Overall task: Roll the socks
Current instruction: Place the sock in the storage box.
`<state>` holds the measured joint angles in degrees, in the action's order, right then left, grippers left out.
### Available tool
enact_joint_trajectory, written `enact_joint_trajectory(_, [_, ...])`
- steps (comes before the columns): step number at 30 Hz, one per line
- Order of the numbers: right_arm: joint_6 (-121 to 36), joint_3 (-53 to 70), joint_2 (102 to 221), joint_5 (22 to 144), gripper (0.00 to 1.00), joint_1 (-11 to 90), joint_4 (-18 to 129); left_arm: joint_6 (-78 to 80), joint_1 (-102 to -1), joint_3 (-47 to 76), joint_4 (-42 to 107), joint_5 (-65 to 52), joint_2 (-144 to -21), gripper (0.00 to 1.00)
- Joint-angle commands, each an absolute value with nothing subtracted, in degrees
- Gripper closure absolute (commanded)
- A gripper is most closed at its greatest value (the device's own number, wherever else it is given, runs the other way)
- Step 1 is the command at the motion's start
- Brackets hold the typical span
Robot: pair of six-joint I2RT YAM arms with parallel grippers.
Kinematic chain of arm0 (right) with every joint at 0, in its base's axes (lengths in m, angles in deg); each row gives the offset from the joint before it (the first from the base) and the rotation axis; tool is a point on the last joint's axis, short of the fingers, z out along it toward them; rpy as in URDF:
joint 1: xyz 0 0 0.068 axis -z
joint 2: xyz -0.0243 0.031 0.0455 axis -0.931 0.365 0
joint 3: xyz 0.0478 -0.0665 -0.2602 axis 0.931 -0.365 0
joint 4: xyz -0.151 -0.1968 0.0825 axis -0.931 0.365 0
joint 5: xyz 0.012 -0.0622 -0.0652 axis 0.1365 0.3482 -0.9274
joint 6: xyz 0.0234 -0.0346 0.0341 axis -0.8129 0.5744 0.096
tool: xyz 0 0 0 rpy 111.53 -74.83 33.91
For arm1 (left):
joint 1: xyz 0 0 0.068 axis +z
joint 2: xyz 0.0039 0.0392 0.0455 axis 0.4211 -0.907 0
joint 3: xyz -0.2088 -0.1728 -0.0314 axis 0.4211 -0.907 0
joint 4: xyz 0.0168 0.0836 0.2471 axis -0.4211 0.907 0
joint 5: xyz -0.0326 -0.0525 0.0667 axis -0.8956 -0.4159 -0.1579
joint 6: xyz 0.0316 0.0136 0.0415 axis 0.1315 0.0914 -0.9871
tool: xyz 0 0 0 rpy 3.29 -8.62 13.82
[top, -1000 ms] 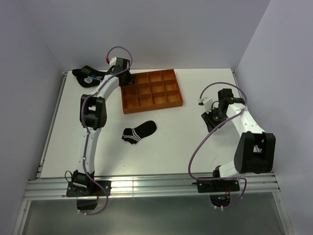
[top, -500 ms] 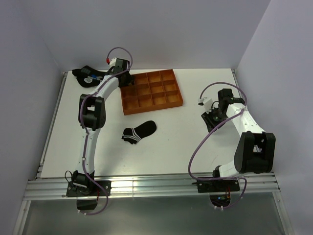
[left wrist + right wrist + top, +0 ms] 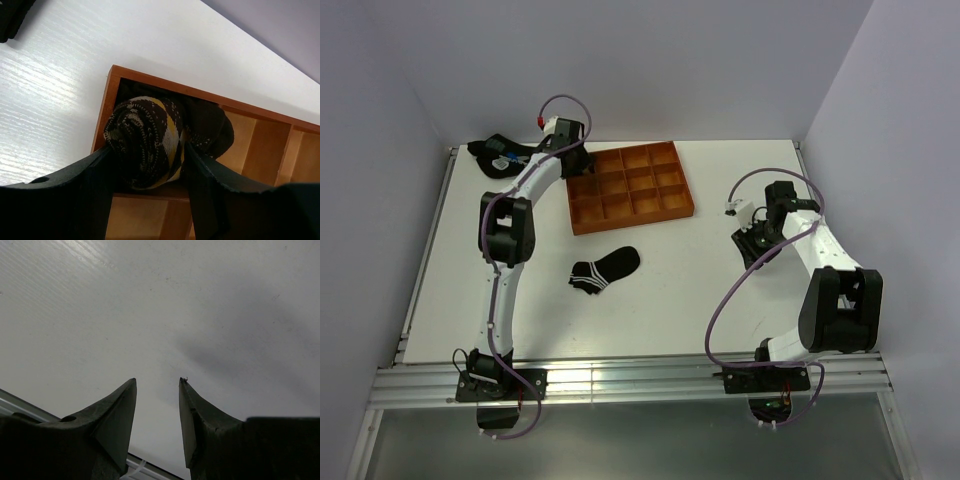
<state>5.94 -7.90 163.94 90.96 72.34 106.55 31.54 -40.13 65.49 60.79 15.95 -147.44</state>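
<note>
One argyle sock [image 3: 145, 145], one ankle sock [image 3: 605, 270], one tray [image 3: 635, 221].

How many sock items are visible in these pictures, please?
3. One rolled argyle sock sits in the orange tray's corner compartment; one striped black ankle sock lies on the table before the tray; one dark bundle lies at the far-left corner, possibly holding several socks.
</note>
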Motion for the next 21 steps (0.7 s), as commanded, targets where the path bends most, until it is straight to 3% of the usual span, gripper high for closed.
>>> enact_joint_trajectory(1, [5.51, -5.40, 163.89, 90.41, 0.53, 72.73, 106.94, 29.82, -40.02, 68.06, 61.09, 15.99, -142.79, 0.40])
enact_joint_trajectory(21, [5.69, -6.10, 163.54, 90.50, 0.53, 72.73, 107.03, 31.14, -39.85, 64.64, 62.33, 15.20, -140.42, 0.44])
